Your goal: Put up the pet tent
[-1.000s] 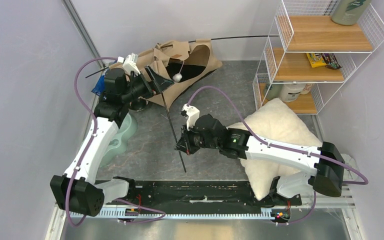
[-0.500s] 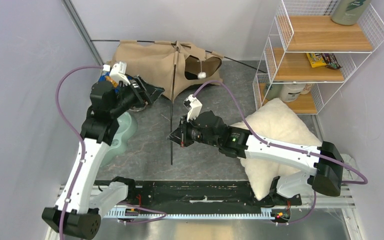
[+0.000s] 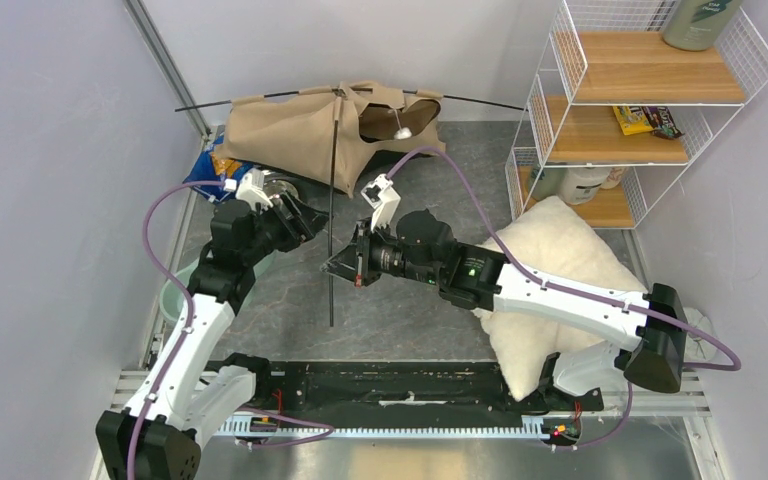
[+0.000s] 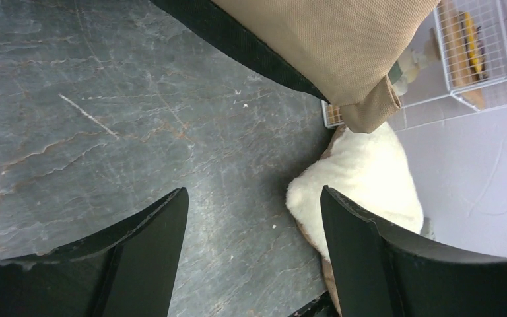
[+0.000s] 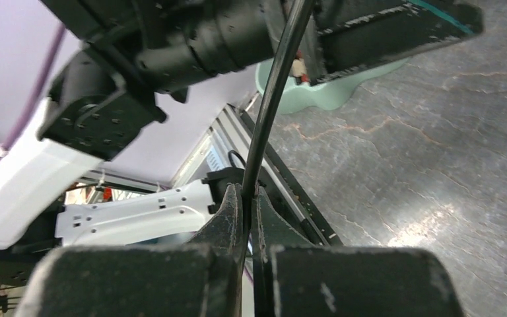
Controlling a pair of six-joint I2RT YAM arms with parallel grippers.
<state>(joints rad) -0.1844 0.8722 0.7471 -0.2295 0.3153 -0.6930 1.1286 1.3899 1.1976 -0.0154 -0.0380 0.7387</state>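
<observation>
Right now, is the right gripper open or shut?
Shut. In the right wrist view the right gripper pinches a thin black pole of the pet tent.

Pale walls (image 3: pixel 50 150), seemingly slate floor (image 3: pixel 400 325), wire shelf (image 3: pixel 640 68)

Bare floor (image 3: pixel 280 300) beside black pole (image 3: pixel 331 300)

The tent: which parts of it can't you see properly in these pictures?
- Top view: the inside of the pet tent is lost in dark shadow behind its doorway.
- Left wrist view: the picture's top edge cuts the tent off, so only a fabric corner shows.
- Right wrist view: the right gripper pinches the pole, which runs off the top edge, so the tent itself is out of view.
</observation>
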